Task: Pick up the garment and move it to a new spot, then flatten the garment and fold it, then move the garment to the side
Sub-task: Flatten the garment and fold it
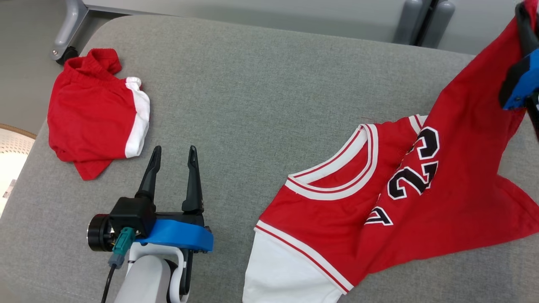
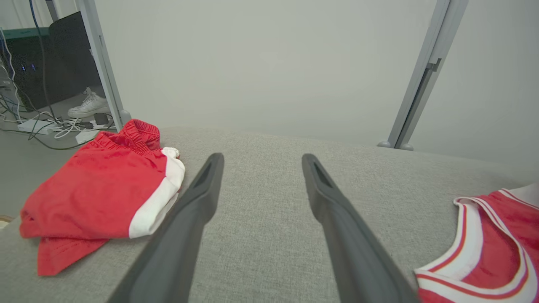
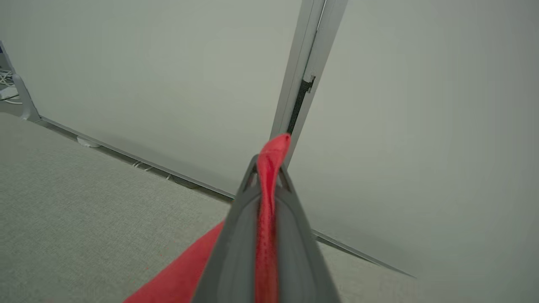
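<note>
A red basketball jersey (image 1: 442, 198) with white trim and the number 23 lies at the right of the grey cushioned surface (image 1: 261, 97), its far edge lifted toward the top right. My right gripper (image 1: 524, 23) is shut on that raised edge; in the right wrist view red cloth (image 3: 269, 168) is pinched between the closed fingers (image 3: 240, 235). The jersey's neckline (image 2: 476, 248) reaches the right edge of the left wrist view. My left gripper (image 1: 174, 158) hovers open over bare cushion at lower left, its fingers (image 2: 198, 202) holding nothing.
Folded red shorts (image 1: 94, 111) with a white stripe rest at the cushion's far left, just left of my left gripper, also as shorts (image 2: 101, 193). Grey frame posts (image 2: 417, 84) and a castor (image 1: 63, 52) stand behind. Cables and a person's white shoe (image 2: 89, 105) sit on the floor.
</note>
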You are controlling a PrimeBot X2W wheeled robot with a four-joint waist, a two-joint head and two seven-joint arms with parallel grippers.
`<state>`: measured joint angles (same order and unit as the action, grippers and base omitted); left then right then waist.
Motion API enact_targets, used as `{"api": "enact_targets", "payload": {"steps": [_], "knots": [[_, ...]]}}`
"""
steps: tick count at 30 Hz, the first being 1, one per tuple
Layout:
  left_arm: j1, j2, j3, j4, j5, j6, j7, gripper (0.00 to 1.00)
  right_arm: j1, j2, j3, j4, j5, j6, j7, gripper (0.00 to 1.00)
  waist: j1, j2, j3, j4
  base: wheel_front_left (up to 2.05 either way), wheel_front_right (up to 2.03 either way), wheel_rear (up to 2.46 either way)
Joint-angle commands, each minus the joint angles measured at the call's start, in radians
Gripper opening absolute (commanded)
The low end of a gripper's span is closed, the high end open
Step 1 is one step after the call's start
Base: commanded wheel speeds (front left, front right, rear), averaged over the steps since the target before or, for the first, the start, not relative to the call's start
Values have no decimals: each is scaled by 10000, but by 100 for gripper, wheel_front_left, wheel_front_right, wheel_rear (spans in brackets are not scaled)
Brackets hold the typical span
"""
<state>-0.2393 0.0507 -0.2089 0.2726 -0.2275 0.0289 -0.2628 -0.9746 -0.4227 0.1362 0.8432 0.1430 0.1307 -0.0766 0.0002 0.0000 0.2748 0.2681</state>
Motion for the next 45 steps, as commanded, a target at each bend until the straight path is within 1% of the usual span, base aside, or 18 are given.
{"api": "enact_targets", "payload": {"steps": [1, 6, 9, 13, 19, 22, 24, 30, 35, 38, 41, 42, 45], "knots": [[-132, -9, -23, -4, -12, 42, -30, 100, -152, 55, 29, 276, 39, 2, -111, 100, -2, 0, 6, 29, 0, 0, 0], [-11, -7, -87, 54, -1, 106, -30, 100, -74, 79, 294, 1390, 137, 2, -824, 100, -2, 0, -145, 18, 0, 0, 0], [132, -7, -28, 75, 104, 133, -30, 100, 241, 65, 578, 1661, 202, 2, -1259, 100, -2, 0, -324, -168, 0, 0, 0], [330, 30, 250, 146, 290, -4, -30, 100, 598, -30, 800, 1653, 502, 2, -1625, 100, -2, 0, -604, -570, 0, 0, 0], [642, 73, 604, 192, 471, -114, -30, 100, 1696, -157, 698, 1042, 1151, 2, -1867, 100, -2, 0, -1185, -1165, 0, 0, 0], [858, 94, 751, 191, 526, -176, -30, 100, 2425, -148, 489, 403, 1408, 2, -1886, 100, -2, 0, -1460, -1462, 0, 0, 0], [1023, 121, 877, 177, 552, -188, -30, 100, 3035, -57, 234, -247, 1520, 2, -1887, 100, -2, 0, -1636, -1678, 0, 0, 0], [1434, 142, 1087, 94, 677, -242, -30, 100, 5093, 447, -807, -2222, 1470, 2, -1888, 100, -2, 0, -2078, -2125, 0, 0, 0], [1621, 146, 1222, 100, 711, -306, -30, 100, 6801, 1141, -1611, -3705, 1174, 4, -1874, 100, -2, 0, -2293, -2308, 0, 0, 0], [1709, 129, 1233, 78, 742, -334, -30, 100, 7755, 1616, -1895, -4650, 997, 4, -1618, 100, -2, 0, -2353, -2376, 0, 0, 0], [1723, 113, 1260, 74, 763, -376, -30, 100, 8639, 2144, -1992, -5624, 783, 4, -1237, 100, -2, 0, -2395, -2411, 0, 0, 0], [1723, 113, 1260, 74, 763, -376, -30, 100, 8639, 2144, -1992, -5624, 783, 4, -1237, 100, -2, 0, -2395, -2411, 0, 0, 0], [1768, 95, 1262, 80, 784, -375, -30, 100, 9445, 2637, -2016, -6512, 543, 4, -906, 100, -2, 0, -2417, -2408, 0, 0, 0]]}}
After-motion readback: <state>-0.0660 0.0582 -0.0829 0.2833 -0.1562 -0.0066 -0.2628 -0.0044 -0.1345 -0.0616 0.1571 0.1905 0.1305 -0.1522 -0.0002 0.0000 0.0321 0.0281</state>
